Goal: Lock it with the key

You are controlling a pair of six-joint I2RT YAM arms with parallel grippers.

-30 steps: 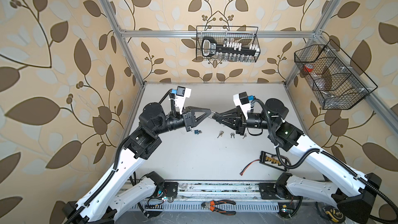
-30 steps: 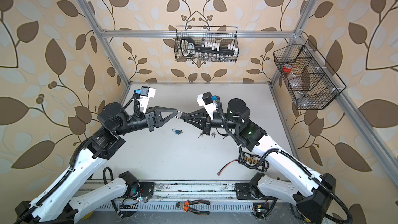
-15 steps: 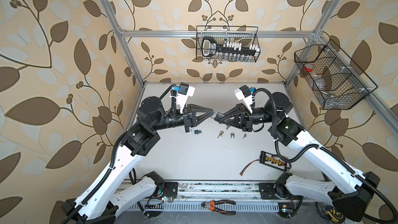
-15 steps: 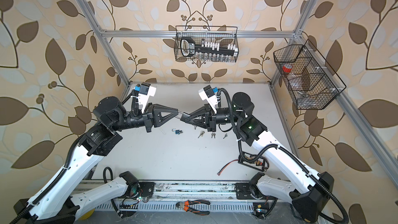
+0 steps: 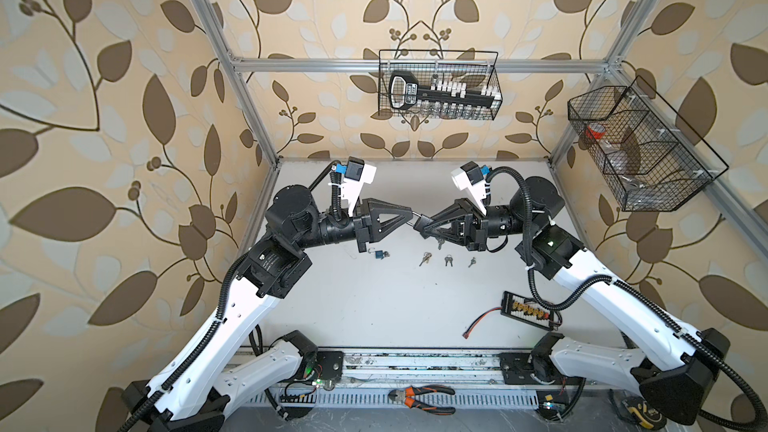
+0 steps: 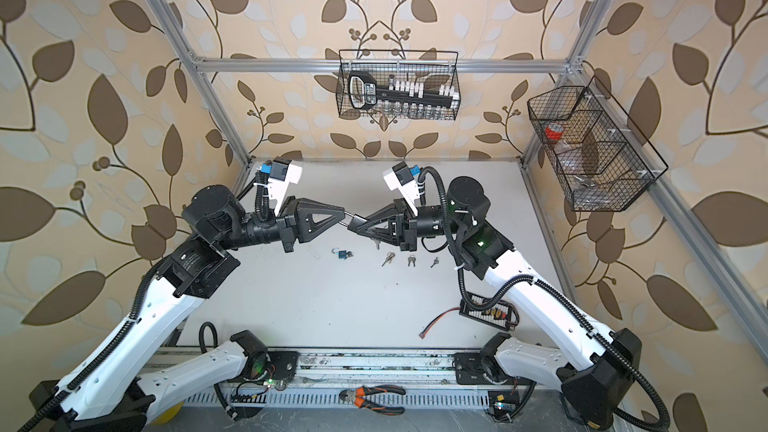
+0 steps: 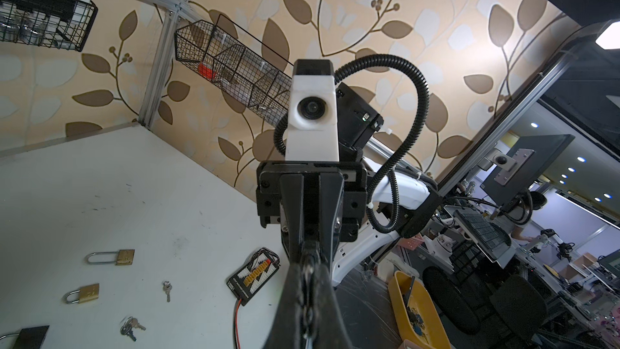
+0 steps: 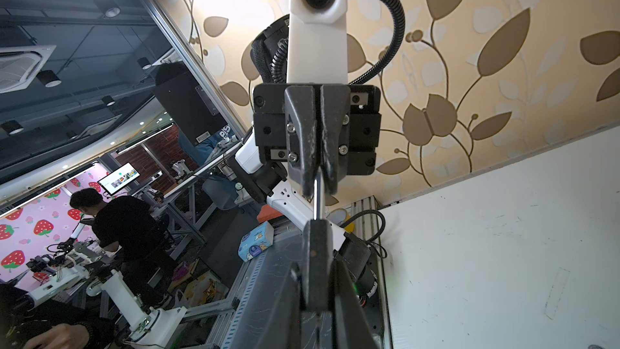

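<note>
One dark padlock (image 8: 317,240) hangs in mid-air just below the centre of both top views, clear of the white table (image 5: 374,317). The right gripper (image 5: 420,225) is clamped on its body. The left gripper (image 5: 409,214), tip to tip with it from the opposite side, is pinched tight on the thin silver shackle (image 8: 316,196) rising from that body. It reads as a shackle rather than a key blade, though it is too small to be sure.

Neither gripper shows a key, so the step in hand looks like steadying the lock between the two arms, with the key not yet fetched. Next, one gripper should let go while the other keeps the lock. It must then lift a flat key off the table and line its blade up with the keyhole. Which key fits cannot be told.

Small keys (image 5: 448,260) lie on the table just below the grippers in a top view, with a blue padlock (image 5: 379,254) to their left. The left wrist view adds two brass padlocks (image 7: 124,256).

At upper centre, a wire basket (image 5: 494,76) on the back wall holds a black socket rail (image 5: 440,95) with white clips. At upper right, a divided wire basket (image 5: 660,195) holds a red item (image 5: 595,132) in its far compartment and clear bits in the others.
</note>
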